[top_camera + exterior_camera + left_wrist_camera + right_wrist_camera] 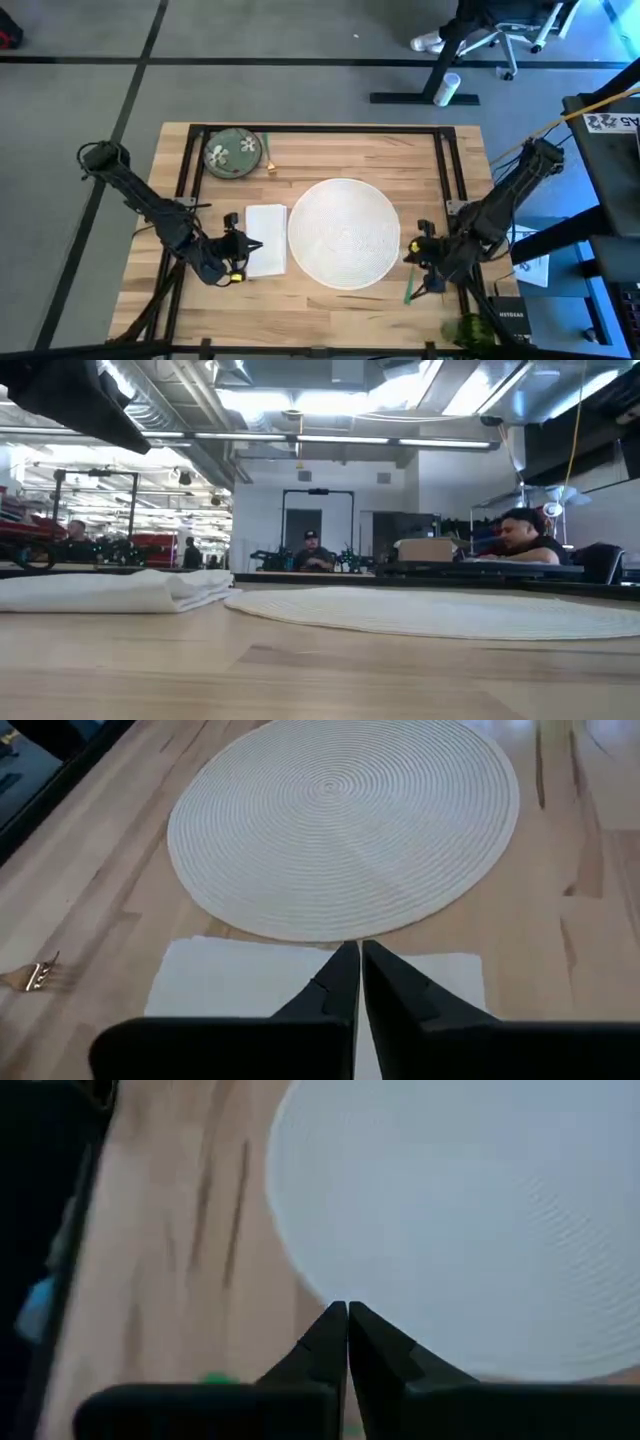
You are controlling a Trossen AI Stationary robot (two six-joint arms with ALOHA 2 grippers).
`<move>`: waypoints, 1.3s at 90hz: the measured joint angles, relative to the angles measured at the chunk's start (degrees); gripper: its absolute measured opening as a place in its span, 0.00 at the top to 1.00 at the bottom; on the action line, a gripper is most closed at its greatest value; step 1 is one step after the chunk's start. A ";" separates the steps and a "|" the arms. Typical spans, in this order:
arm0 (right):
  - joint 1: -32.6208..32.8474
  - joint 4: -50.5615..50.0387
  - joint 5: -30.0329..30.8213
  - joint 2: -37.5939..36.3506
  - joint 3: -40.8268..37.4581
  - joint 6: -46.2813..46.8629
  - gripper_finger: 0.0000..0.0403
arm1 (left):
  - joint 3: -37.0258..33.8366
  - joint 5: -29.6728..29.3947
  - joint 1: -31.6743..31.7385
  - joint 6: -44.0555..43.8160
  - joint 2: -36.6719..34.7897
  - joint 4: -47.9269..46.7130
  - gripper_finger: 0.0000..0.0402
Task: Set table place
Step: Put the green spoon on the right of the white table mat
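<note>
A large round white placemat, flat and ringed, lies at the middle of the table. A folded white napkin lies on the wood just left of it. My left gripper is shut and hovers over the napkin, which lies untouched in the low view. My right gripper is shut, its tips at the placemat's right rim. A green flowered dish sits at the far left, with gold cutlery beside it. A green-handled piece lies near my right gripper.
A green tumbler stands at the near right corner. Gold fork tines show on the wood beside the napkin. Black frame bars run along the table's left, far and right sides. People sit in the room beyond the table.
</note>
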 joint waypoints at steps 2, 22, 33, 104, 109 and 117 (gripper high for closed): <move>-0.02 -0.39 -1.02 1.07 0.63 0.83 1.00 | 0.00 0.00 0.00 0.00 0.00 0.02 1.00; -0.02 -6.42 -7.84 10.69 6.02 17.54 1.00 | 0.00 0.02 0.00 -0.91 0.02 0.00 1.00; -0.02 -8.28 -12.37 14.82 6.68 28.27 1.00 | 0.00 0.02 0.00 -1.28 0.02 0.00 1.00; -4.74 -5.06 -16.90 29.53 6.68 53.25 0.72 | 0.02 0.04 0.55 2.36 0.02 -0.04 1.00; -5.12 -5.10 -17.65 30.38 6.68 53.43 0.71 | 0.02 0.04 0.81 2.58 0.02 -0.12 1.00; -5.02 -6.14 -19.06 31.06 6.68 53.70 0.71 | 0.02 0.04 1.29 2.53 0.02 -0.19 1.00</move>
